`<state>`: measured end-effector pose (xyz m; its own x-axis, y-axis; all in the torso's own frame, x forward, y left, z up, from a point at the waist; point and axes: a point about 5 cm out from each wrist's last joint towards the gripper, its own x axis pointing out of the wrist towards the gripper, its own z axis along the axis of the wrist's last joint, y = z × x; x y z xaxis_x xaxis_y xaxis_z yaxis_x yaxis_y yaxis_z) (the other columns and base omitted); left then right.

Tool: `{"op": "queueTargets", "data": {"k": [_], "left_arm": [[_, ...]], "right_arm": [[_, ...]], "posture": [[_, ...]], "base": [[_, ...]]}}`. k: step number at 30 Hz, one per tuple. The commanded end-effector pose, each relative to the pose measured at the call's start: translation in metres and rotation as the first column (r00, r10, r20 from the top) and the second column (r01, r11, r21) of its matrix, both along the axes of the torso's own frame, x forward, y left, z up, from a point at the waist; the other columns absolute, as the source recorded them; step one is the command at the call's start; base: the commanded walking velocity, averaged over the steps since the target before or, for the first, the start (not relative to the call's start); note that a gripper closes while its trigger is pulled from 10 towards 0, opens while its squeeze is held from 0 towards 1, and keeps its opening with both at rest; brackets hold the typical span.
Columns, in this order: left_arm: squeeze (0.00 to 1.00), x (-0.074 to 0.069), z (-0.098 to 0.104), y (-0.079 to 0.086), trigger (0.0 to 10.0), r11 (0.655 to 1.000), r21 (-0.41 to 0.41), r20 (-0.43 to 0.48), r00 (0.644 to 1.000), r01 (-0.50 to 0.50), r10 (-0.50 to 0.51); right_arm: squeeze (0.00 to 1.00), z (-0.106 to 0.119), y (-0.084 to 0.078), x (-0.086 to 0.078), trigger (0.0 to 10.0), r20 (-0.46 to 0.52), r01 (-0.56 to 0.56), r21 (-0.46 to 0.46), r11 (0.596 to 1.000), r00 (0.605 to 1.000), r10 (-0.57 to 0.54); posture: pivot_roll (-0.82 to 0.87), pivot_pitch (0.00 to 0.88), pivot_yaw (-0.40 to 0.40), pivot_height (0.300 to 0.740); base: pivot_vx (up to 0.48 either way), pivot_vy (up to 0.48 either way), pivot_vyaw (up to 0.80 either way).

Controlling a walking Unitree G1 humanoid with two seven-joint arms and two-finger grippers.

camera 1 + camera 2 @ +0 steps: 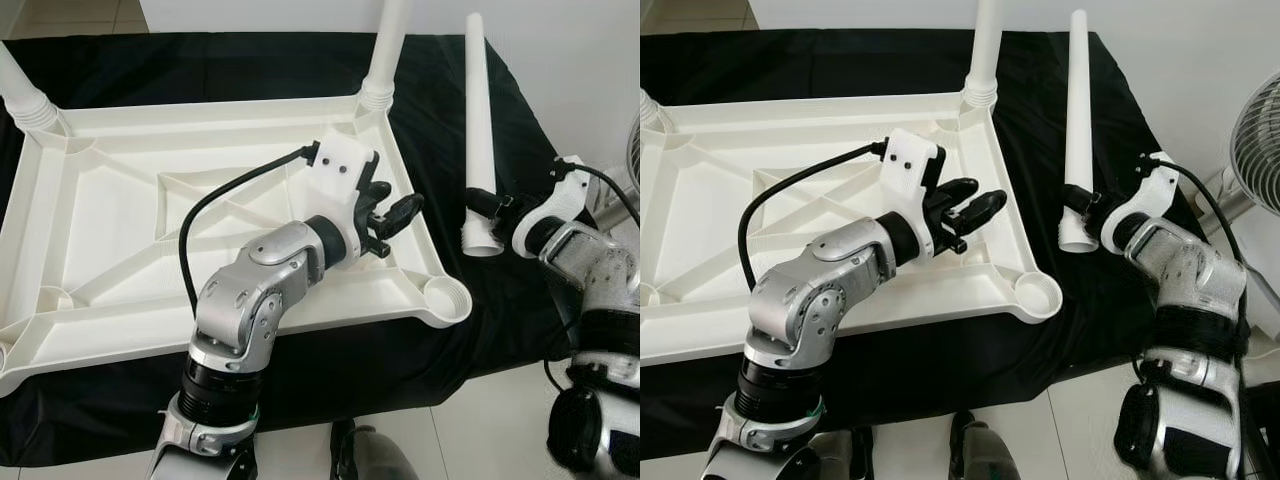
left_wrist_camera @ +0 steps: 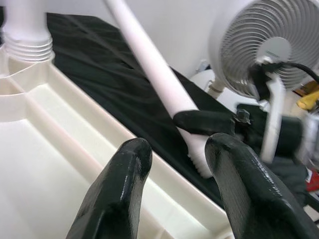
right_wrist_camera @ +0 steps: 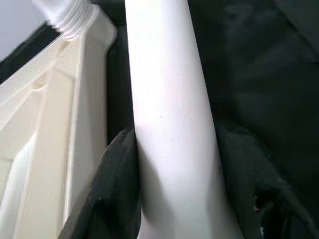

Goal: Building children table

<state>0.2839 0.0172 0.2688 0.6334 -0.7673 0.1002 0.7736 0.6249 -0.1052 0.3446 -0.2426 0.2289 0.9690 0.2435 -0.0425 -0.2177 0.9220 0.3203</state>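
I see the upturned tabletop (image 1: 120, 260) on black cloth (image 1: 440, 110), two legs screwed in. Right gripper (image 1: 1081, 203) clamps the loose leg (image 1: 1077, 110) beside it. Left gripper (image 1: 392, 222) hovers parted over the rim. Left wrist view adds a fan (image 2: 259, 45).

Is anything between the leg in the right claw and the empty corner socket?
Nothing visible. The right claw grips the leg over black cloth; only bare cloth lies between it and the socket. The left claw hovers over the tabletop's rim, beside that path.
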Motion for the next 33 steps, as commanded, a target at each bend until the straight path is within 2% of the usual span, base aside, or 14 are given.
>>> {"op": "queueTargets", "data": {"k": [1, 4, 5, 7, 10, 12, 13, 14, 16, 18, 22, 23, 29, 33], "left_arm": [[0.0, -0.001, 0.005, -0.008, 10.0, 0.996, -0.065, -0.01, 0.998, 0.056, -0.057], [0.0, 0.0, 0.006, -0.007, 10.0, 0.994, -0.085, -0.019, 0.997, 0.074, -0.076], [0.97, 0.0, 0.007, -0.007, 10.0, 0.992, -0.097, -0.024, 0.996, 0.087, -0.09], [1.0, 0.0, 0.007, -0.006, 10.0, 0.988, -0.118, -0.027, 0.994, 0.104, -0.108], [1.0, 0.0, 0.008, -0.006, 10.0, 0.984, -0.135, -0.033, 0.992, 0.118, -0.123], [1.0, 0.0, 0.01, -0.004, 10.0, 0.978, -0.152, -0.03, 0.988, 0.145, -0.151], [1.0, 0.0, 0.01, -0.004, 10.0, 0.978, -0.152, -0.03, 0.988, 0.145, -0.151], [1.0, 0.0, 0.011, -0.003, 10.0, 0.975, -0.149, -0.022, 0.985, 0.165, -0.17], [1.0, 0.0, 0.011, -0.003, 10.0, 0.975, -0.149, -0.022, 0.985, 0.165, -0.17], [1.0, 0.001, 0.01, -0.002, 10.0, 0.975, -0.132, -0.015, 0.984, 0.176, -0.18], [1.0, 0.002, 0.011, -0.002, 10.0, 0.973, -0.124, -0.006, 0.981, 0.194, -0.196], [0.0, 0.001, 0.013, -0.003, 10.0, 0.968, -0.132, -0.002, 0.977, 0.213, -0.215], [0.0, -0.001, 0.017, -0.004, 10.0, 0.953, -0.164, -0.005, 0.966, 0.256, -0.26], [0.0, -0.003, 0.026, -0.005, 10.0, 0.932, -0.196, 0.017, 0.951, 0.305, -0.308]], "right_arm": [[0.0, 0.001, 0.007, -0.009, 10.0, 0.117, 0.011, -0.059, 0.998, 0.993, -0.004], [0.0, 0.004, 0.011, -0.016, 10.0, 0.201, 0.053, -0.091, 0.994, 0.979, -0.034], [0.0, 0.005, 0.014, -0.02, 10.0, 0.237, 0.067, -0.105, 0.992, 0.971, -0.041], [0.0, 0.005, 0.016, -0.024, 10.0, 0.265, 0.084, -0.09, 0.992, 0.963, -0.057], [0.0, 0.006, 0.018, -0.027, 10.0, 0.3, 0.105, -0.086, 0.991, 0.951, -0.075], [0.0, 0.012, 0.022, -0.037, 10.0, 0.4, 0.159, -0.037, 0.987, 0.907, -0.131], [0.0, 0.012, 0.022, -0.037, 10.0, 0.4, 0.159, -0.037, 0.987, 0.907, -0.131], [0.0, 0.016, 0.026, -0.045, 10.0, 0.467, 0.198, -0.011, 0.98, 0.868, -0.17], [0.0, 0.016, 0.026, -0.045, 10.0, 0.467, 0.198, -0.011, 0.98, 0.868, -0.17], [0.0, 0.019, 0.034, -0.052, 10.0, 0.528, 0.226, 0.017, 0.974, 0.826, -0.2], [0.0, 0.02, 0.039, -0.055, 10.0, 0.549, 0.229, 0.019, 0.973, 0.811, -0.202], [0.0, 0.02, 0.042, -0.055, 10.0, 0.557, 0.219, 0.003, 0.976, 0.81, -0.184], [0.0, 0.018, 0.048, -0.057, 10.0, 0.576, 0.198, -0.023, 0.98, 0.804, -0.149], [0.0, 0.019, 0.053, -0.058, 10.0, 0.59, 0.14, -0.085, 0.987, 0.805, -0.063]], "posture": [[0.01, 0.22, -0.05, 0.74], [0.01, 0.22, -0.046, 0.74], [0.01, 0.219, -0.045, 0.74], [0.01, 0.217, -0.043, 0.74], [0.01, 0.216, -0.041, 0.74], [0.01, 0.206, -0.034, 0.74], [0.01, 0.206, -0.034, 0.74], [0.01, 0.198, -0.028, 0.74], [0.01, 0.198, -0.028, 0.74], [0.01, 0.184, -0.017, 0.74], [0.01, 0.177, -0.011, 0.74], [0.01, 0.175, -0.01, 0.74], [0.02, 0.171, -0.01, 0.74], [0.02, 0.158, -0.019, 0.74]], "base": [[0.0, 0.0, 0.0], [0.0, 0.0, 0.0], [0.0, 0.0, 0.0], [0.0, 0.0, 0.0], [0.0, 0.0, 0.0], [0.0, 0.0, 0.0], [0.0, 0.0, 0.0], [0.0, 0.0, 0.0], [0.0, 0.0, 0.0], [0.0, 0.0, 0.0], [0.0, 0.0, 0.0], [0.0, 0.0, 0.0], [0.0, 0.0, 0.0], [0.0, 0.0, 0.0]]}}
